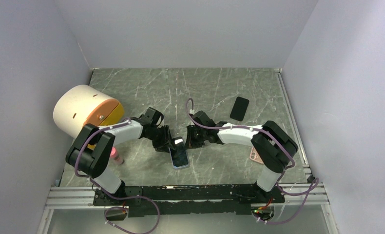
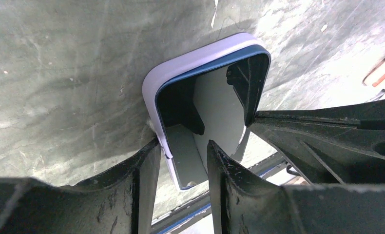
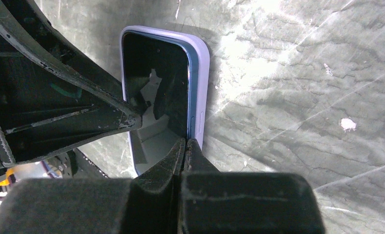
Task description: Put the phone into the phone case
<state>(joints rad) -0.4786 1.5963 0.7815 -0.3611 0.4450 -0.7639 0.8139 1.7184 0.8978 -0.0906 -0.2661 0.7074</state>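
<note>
You have three phones on the tabletop (image 1: 205, 87): one in a lavender case (image 1: 179, 157), one black (image 1: 239, 108), one pink (image 1: 255, 156). One white-and-orange cylinder (image 1: 86, 111); two arms.

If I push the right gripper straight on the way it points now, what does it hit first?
Most likely the phone: the shut right gripper already sits at the phone's right edge, where it meets the phone case. The left gripper presses the screen just alongside. Depth is hard to judge.
</note>
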